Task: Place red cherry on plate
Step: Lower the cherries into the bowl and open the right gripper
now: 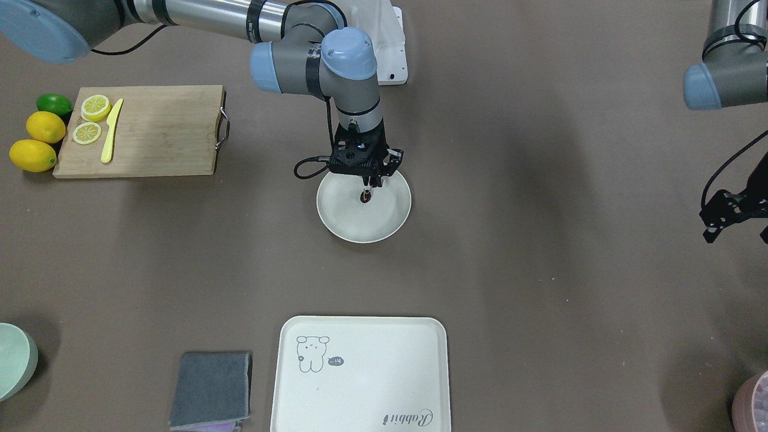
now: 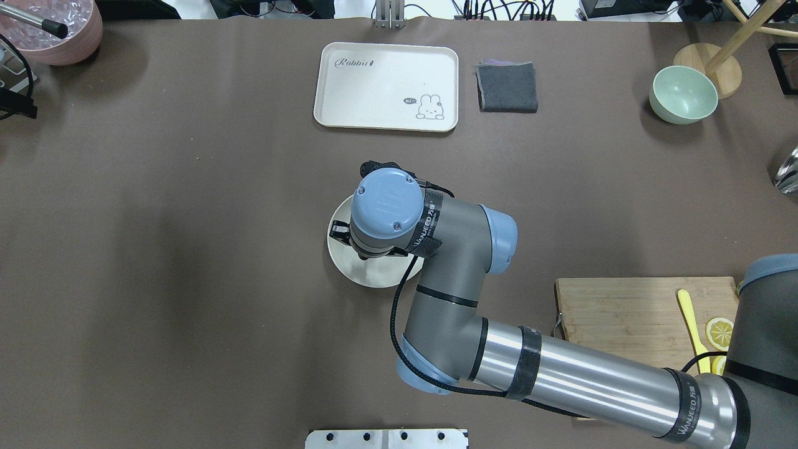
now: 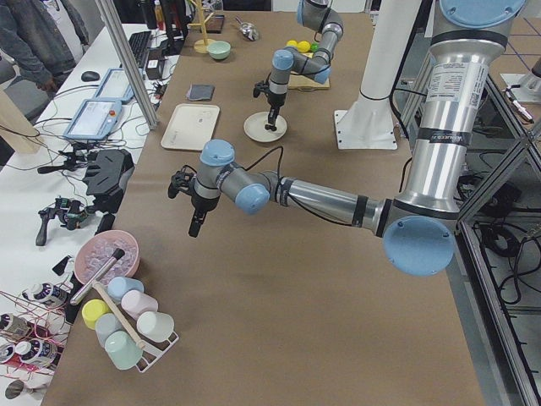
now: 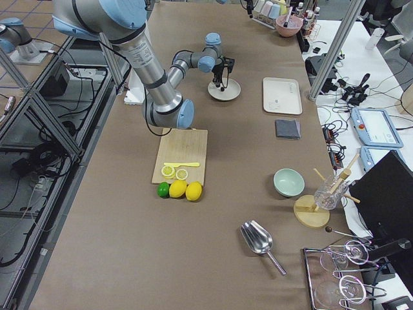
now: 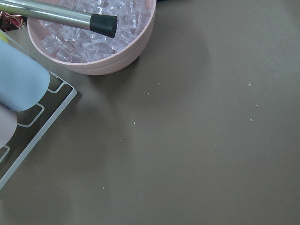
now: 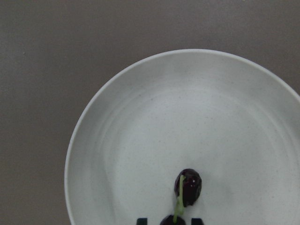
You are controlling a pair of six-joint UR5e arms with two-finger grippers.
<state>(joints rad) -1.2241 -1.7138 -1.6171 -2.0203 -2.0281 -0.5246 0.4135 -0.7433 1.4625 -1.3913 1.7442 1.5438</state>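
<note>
The red cherry (image 6: pixel 190 185), a dark glossy pair on a pale stem, lies inside the round cream plate (image 6: pixel 154 122) near its middle. In the front view the cherry (image 1: pixel 365 197) shows just below my right gripper (image 1: pixel 367 187), which points straight down over the plate (image 1: pixel 384 231). In the right wrist view my right gripper (image 6: pixel 168 221) is narrowly open, its two fingertips standing a little clear of the lower cherry on either side. My left gripper (image 1: pixel 735 222) hangs far off at the table's end; it is wide open.
A wooden cutting board (image 1: pixel 144 132) carries lemon slices and a yellow knife, with two lemons and a lime beside it. A cream tray (image 1: pixel 360 372), a grey cloth (image 1: pixel 210 387) and a mint bowl (image 1: pixel 12 360) line the far edge. A pink ice bowl (image 5: pixel 93 42) sits below the left wrist.
</note>
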